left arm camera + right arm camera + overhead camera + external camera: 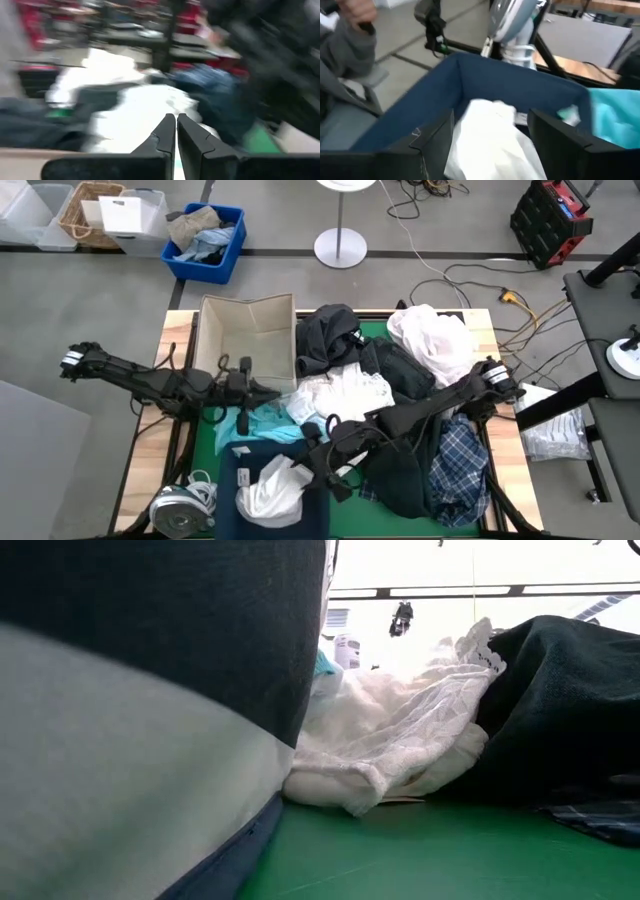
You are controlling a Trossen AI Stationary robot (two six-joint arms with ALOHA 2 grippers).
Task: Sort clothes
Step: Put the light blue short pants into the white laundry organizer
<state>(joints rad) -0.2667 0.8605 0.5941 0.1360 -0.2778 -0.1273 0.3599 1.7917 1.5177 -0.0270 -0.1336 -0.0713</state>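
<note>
The right gripper [322, 470] hangs at the edge of a dark navy fabric bin [232, 463] at the front of the green-topped table [205, 450]. Its two dark fingers [570, 137] stand apart, with a crumpled white garment [490, 135] between them in the right wrist view; whether the pads touch the cloth cannot be told. From above, this white garment [270, 490] lies inside the navy bin.

The left gripper [262, 392] sits just in front of an open beige fabric box [245, 330], near a light teal garment [262, 423]. In the left wrist view its fingertips [170, 127] are pressed together with nothing between them.

The rest of the clothes lie heaped across the middle and right of the table: a lacy white garment [345, 395] in the centre, a dark bunched garment [325, 335] behind it, a loose white garment [432, 340] at the far right corner, a blue-and-white plaid shirt [458, 465] at the near right, and a large dark navy garment [400, 475] beside it. In the low view the lacy white cloth [400, 730] rests against a dark one [560, 720].

A person's grey sleeve [350, 45], blurred, shows beyond the table.
</note>
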